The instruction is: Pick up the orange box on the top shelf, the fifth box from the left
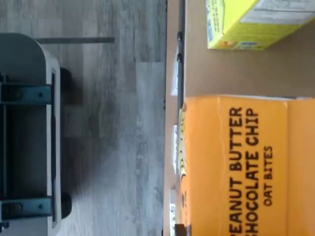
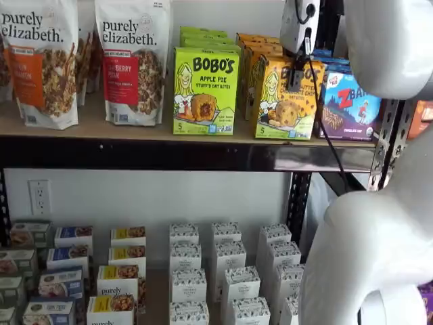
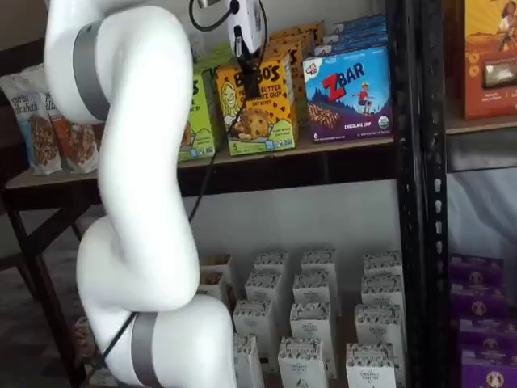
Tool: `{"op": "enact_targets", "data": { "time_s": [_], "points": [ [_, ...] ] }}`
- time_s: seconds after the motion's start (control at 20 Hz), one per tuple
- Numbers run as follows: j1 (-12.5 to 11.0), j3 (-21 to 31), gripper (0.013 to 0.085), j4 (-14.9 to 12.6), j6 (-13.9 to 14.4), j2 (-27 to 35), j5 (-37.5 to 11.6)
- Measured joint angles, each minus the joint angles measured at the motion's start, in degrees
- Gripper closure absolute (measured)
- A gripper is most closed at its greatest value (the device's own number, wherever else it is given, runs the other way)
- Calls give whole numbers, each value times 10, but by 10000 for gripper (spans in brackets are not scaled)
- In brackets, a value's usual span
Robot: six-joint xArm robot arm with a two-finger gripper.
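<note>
Hovering gripper right in front of the orange box; finger state unreadable. Judging approach step; next: advance, clamp.

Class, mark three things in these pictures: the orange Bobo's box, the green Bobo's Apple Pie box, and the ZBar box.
orange box (image 3: 257, 113), shelf view, front panel below the lettering.
green Apple Pie box (image 2: 205, 95), shelf view, front panel centre.
ZBar box (image 3: 349, 93), shelf view, front panel centre.

The orange box reads "PEANUT BUTTER CHOCOLATE CHIP OAT BITES" in the wrist view. In a shelf view, upper left, two bags say "purely elizabeth." and the green box "BOBO'S APPLE PIE". The blue box reads "ZBAR".
</note>
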Motion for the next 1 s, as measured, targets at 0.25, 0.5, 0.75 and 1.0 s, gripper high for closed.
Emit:
{"op": "enact_targets", "data": {
  "time_s": [0.25,0.5,0.75,1.0],
  "points": [
    [-13,1,690,26,-7,-10,19],
    [-20,18,690,40,-11,-31,19],
    [-22,43,690,37,-13,-56,19],
    [-21,79,690,32,-15,-90,6]
  ]
}}
